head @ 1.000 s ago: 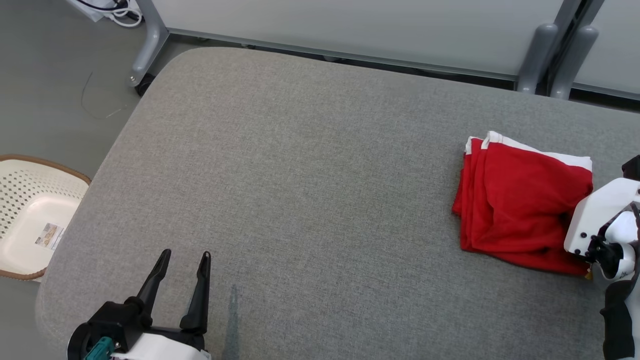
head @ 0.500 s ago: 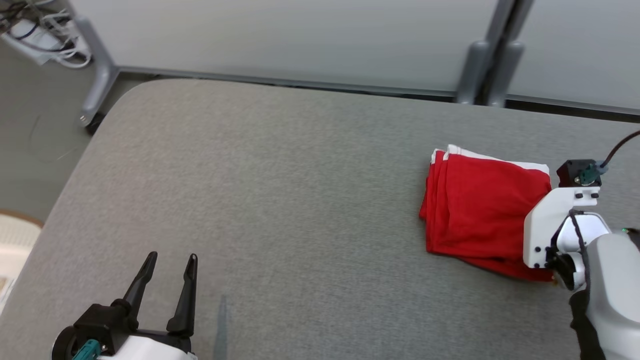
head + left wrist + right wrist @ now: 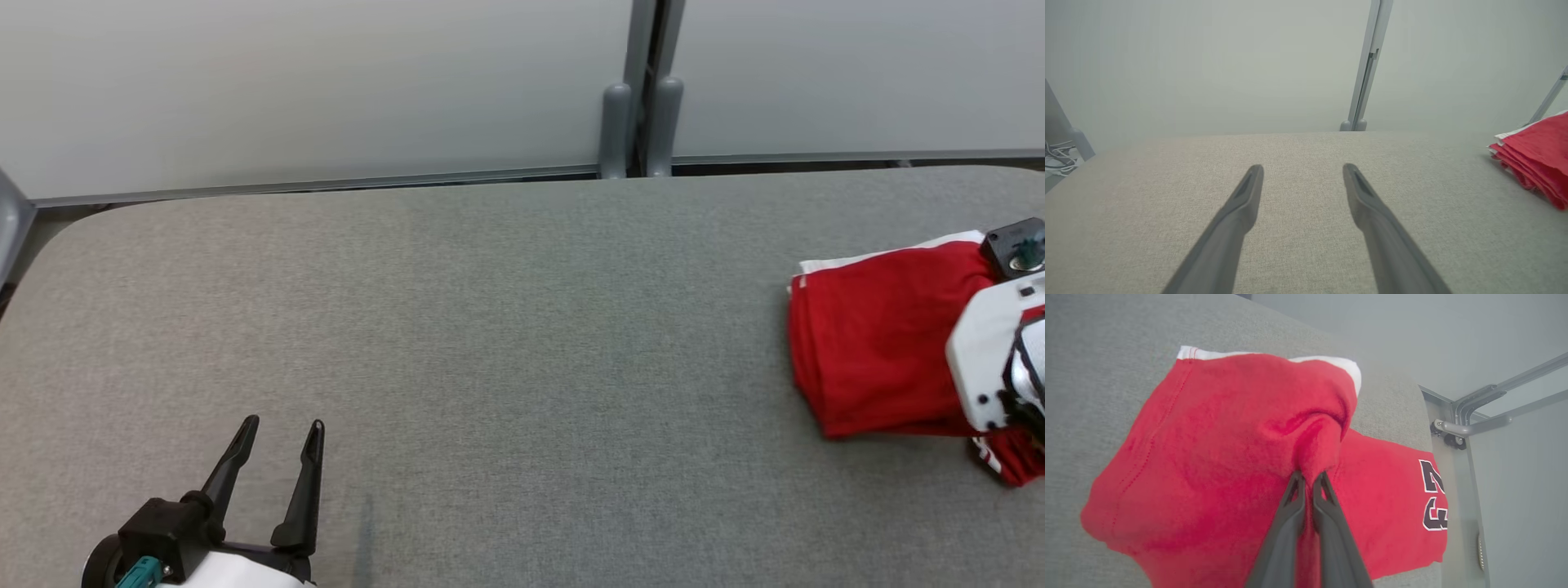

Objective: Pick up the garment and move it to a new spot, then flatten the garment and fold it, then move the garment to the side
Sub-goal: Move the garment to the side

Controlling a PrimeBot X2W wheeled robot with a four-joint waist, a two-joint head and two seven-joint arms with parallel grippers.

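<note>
Right end effector now closed, garment pinched within

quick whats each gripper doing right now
left gripper: open, holding nothing
right gripper: shut on the red garment, pinching a bunched fold of it

garment: right end cut by the head view's edge; part hidden behind the white wrist housing.
left wrist view: garment cut off at right edge.
</note>
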